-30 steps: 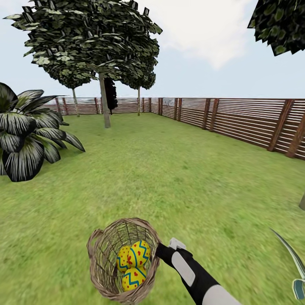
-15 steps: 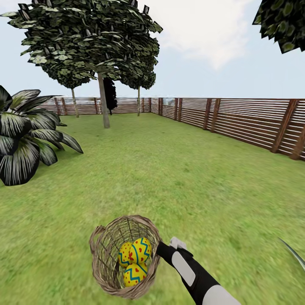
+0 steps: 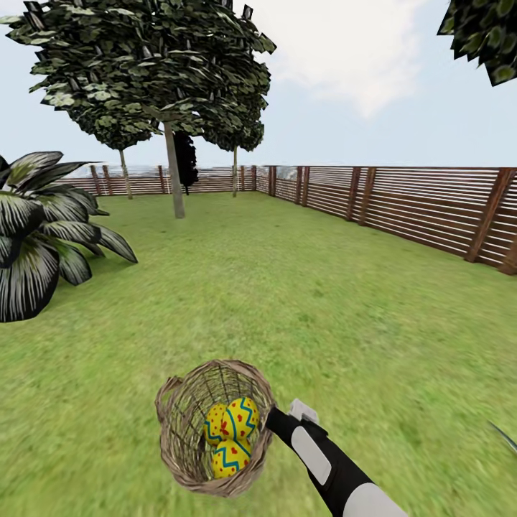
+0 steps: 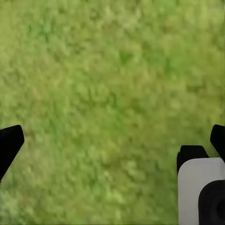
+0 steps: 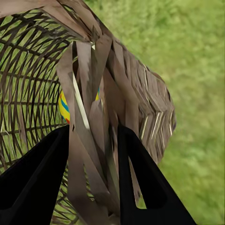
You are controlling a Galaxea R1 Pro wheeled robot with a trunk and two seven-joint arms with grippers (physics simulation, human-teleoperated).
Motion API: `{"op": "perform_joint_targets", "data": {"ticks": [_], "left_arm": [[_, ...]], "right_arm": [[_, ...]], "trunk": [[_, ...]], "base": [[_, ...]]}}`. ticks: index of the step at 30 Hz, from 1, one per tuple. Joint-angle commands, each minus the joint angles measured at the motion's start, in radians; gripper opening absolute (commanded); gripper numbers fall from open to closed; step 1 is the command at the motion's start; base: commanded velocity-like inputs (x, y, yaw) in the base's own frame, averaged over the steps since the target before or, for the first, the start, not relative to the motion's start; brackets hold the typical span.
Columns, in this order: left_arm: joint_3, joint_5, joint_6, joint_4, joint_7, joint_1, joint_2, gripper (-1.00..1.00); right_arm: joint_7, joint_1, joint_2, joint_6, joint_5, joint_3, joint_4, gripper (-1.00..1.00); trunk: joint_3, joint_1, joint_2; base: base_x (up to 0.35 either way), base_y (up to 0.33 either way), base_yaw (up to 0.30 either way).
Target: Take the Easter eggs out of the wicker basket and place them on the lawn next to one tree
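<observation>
- Low at the right arm: right gripper fingers pinch the wicker basket rim; three Easter eggs inside.
- Left gripper fingers spread over the lawn.
- Tree ahead; fern has slid leftward, so carrying continues.

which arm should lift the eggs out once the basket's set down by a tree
Probably the left. The right gripper is clamped on the wicker basket rim, with all three Easter eggs inside. The left gripper is open and empty above the lawn.
</observation>
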Motion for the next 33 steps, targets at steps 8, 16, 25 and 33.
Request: {"op": "perform_joint_targets", "data": {"ticks": [8, 16, 25, 33], "left_arm": [[-0.008, 0.009, -0.004, 0.001, 0.0, -0.001, 0.001, 1.0], [-0.008, 0.009, -0.003, 0.001, 0.0, -0.001, 0.001, 1.0], [-0.008, 0.009, -0.004, 0.001, 0.0, -0.001, 0.001, 1.0], [-0.008, 0.009, -0.004, 0.001, 0.0, -0.001, 0.001, 1.0]], "right_arm": [[-0.009, -0.001, 0.0, 0.003, 0.006, 0.002, -0.001, -1.0], [-0.009, -0.001, 0.0, 0.003, 0.008, 0.004, 0.0, -1.0], [-0.009, -0.001, 0.0, 0.003, 0.008, 0.004, 0.0, -1.0], [-0.009, -0.001, 0.0, 0.003, 0.01, 0.004, 0.0, -1.0]], "trunk": [[-0.001, 0.001, -0.001], [-0.001, 0.001, -0.001], [-0.001, 0.001, -0.001], [-0.001, 0.001, -0.001]], "base": [[0.329, 0.0, 0.0], [0.329, 0.0, 0.0], [0.329, 0.0, 0.0], [0.329, 0.0, 0.0]]}}
